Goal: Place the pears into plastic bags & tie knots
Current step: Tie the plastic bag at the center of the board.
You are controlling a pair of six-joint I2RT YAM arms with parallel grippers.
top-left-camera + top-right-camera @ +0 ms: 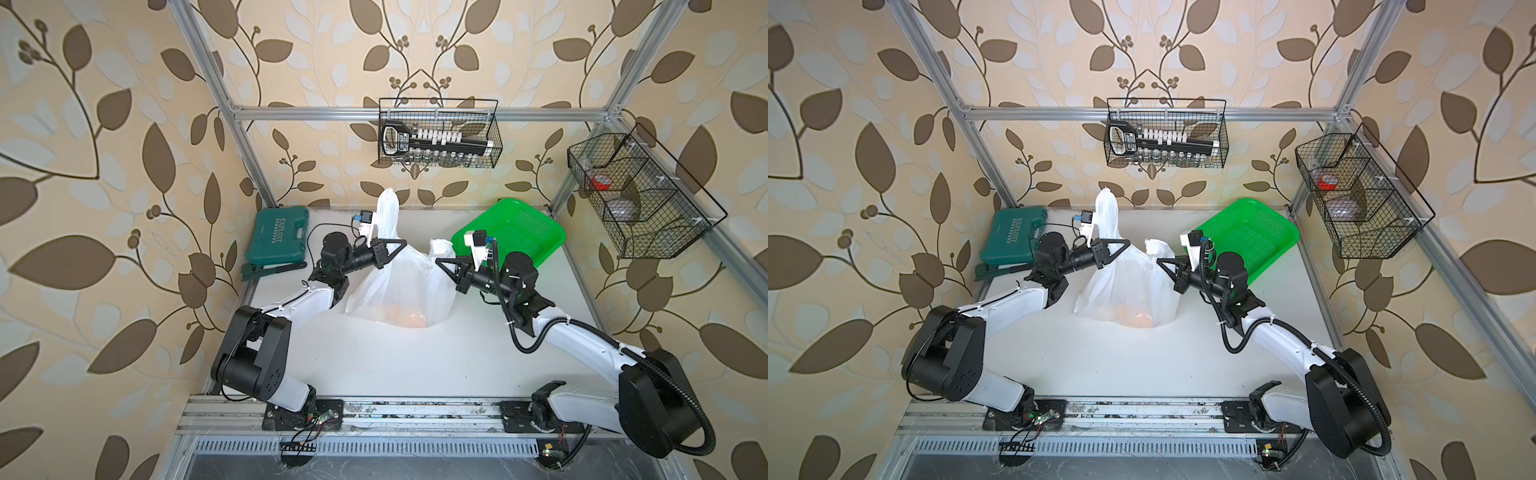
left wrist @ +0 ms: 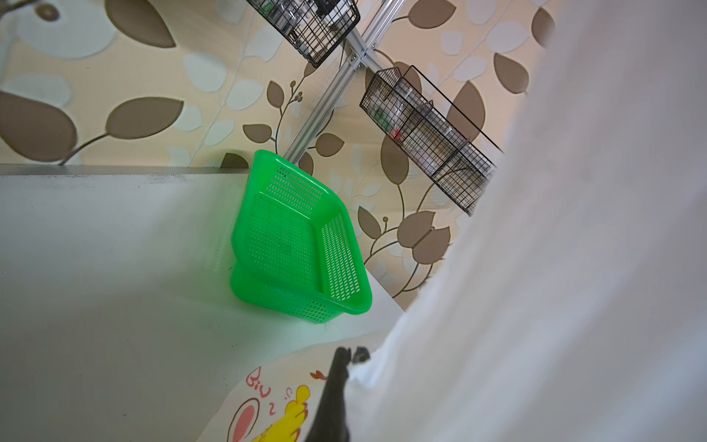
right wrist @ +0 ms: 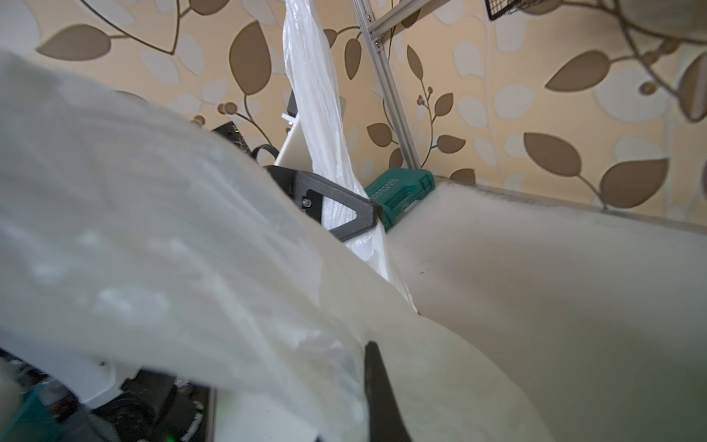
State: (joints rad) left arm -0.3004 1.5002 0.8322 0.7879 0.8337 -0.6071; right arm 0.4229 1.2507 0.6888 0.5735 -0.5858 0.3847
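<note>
Top views: one bag; left gripper pinches tall handle, right gripper short handle.

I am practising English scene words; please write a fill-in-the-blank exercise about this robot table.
1. The orange pears lie inside the thin white plastic bag, not in the ____ perforated plastic basket.
2. The left gripper and the right gripper are each shut on one ____ of that bag.
3. The dark teal plastic tool case lies on the robot's ____ side.
Missing words: green; handle; left.
</note>
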